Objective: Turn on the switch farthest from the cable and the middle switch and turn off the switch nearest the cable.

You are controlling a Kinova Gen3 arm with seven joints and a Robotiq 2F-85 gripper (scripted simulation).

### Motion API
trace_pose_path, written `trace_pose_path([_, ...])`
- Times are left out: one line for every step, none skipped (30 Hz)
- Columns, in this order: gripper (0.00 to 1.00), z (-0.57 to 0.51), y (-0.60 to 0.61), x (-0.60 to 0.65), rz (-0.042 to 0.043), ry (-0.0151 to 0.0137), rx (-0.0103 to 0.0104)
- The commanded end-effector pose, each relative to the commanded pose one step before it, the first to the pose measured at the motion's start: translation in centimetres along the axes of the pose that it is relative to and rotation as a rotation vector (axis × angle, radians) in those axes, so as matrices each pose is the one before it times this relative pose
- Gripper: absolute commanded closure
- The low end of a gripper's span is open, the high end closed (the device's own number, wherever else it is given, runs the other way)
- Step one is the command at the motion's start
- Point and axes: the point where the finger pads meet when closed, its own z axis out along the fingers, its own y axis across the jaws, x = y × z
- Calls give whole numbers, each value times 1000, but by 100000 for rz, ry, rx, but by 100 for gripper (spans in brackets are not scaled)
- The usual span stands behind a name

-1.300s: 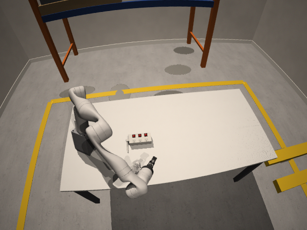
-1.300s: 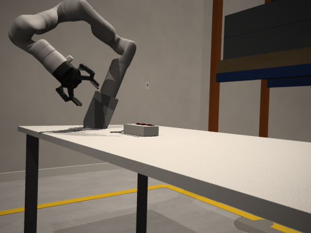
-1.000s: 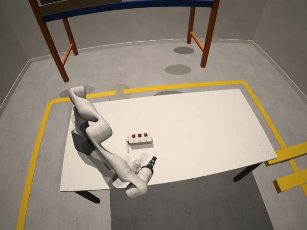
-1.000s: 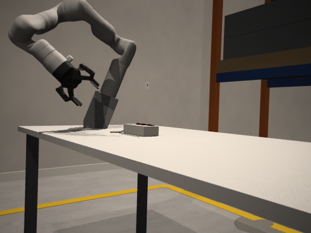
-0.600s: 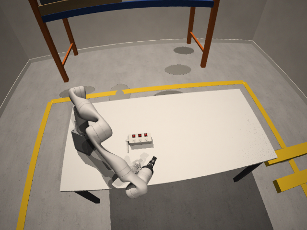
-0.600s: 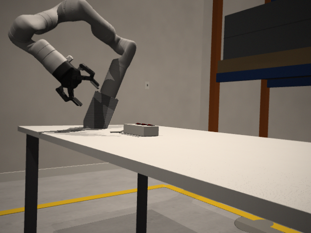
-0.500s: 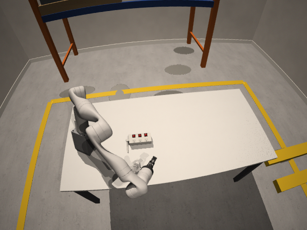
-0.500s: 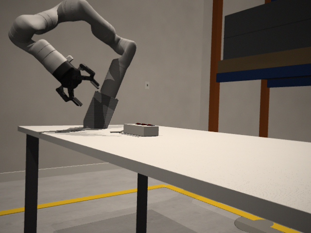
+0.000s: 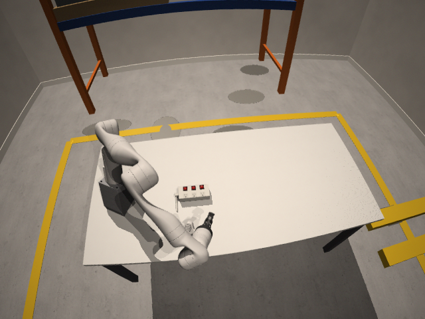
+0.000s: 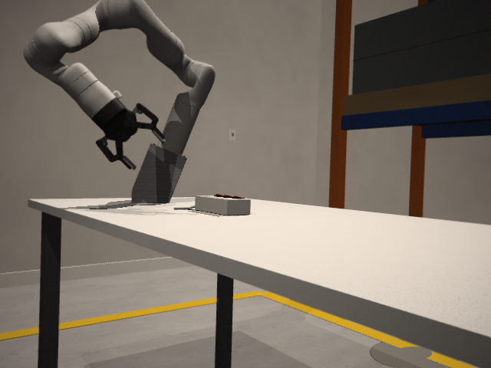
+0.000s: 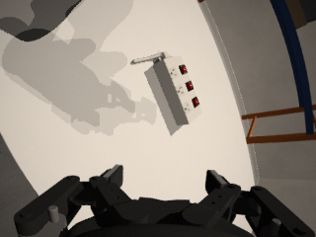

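One white rectangular table (image 9: 281,178) on dark legs, of which three show in the top view, carries the arm and the power strip. Nearest, above the front edge toward the left corner: one black two-finger gripper (image 9: 209,217) on one pale grey jointed arm (image 9: 161,219), raised well clear of the surface and tilted down toward the table; its two fingers (image 10: 110,152) are spread to full width with nothing between them, and it touches nothing. Just behind it, inward from the front edge and left of the table's middle: one white oblong power strip (image 9: 193,193), lying flat and right way up, its long side parallel to the front edge. Counted on its top face: three red rocker switches (image 9: 193,187) in one row along the far long side, and three sockets in one row along the near long side; the position of each rocker cannot be told at this size. One short grey cable stub (image 9: 176,202) leaves the strip's left end and bends toward the front edge. Farther back, by the left edge: one dark grey wedge-shaped pedestal (image 9: 109,201) from which the arm rises, well apart from the strip. On the floor around the table: one band of yellow floor marking (image 9: 51,206). Farthest, against the back wall: one shelf rack with orange posts (image 9: 287,51) and one blue beam (image 9: 171,8).
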Motion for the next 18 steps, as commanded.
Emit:
trace_pose_path([0,789,819,407,-7701,1990,3721])
trace_pose_path([0,300,212,228,-2447,898,907])
trace_pose_path([0,314,232,244,-2608,976,944])
trace_pose_path([0,343,264,244,-2791,1022,1026])
trace_pose_path([0,388,309,226,-3002,1037,1166])
trace_pose_path([0,400,334,240,-3172,1123,1197])
trace_pose_path([0,411,359,254,-3340,1211,1221])
trace_pose_path([0,432,393,252,-3533,1285,1283])
trace_pose_path([0,484,451,210,-3813,1321,1475])
trace_pose_path([0,489,481,218,-3990,1416,1486])
trace_pose_path([0,0,0,0,0,0,0])
trace_pose_path([0,0,0,0,0,0,0])
trace_pose_path([0,491,511,225,-4163,1509,1489])
trace_pose_path([0,555,582,161,-4508,1573,1734])
trace_pose_path([0,558,621,153,-4717,1666,1758])
trace_pose_path([0,554,654,144,-4887,1748,1755])
trace_pose_path([0,583,690,51,-4961,1737,1911])
trace_pose_path([0,566,720,43,-5134,1811,1882])
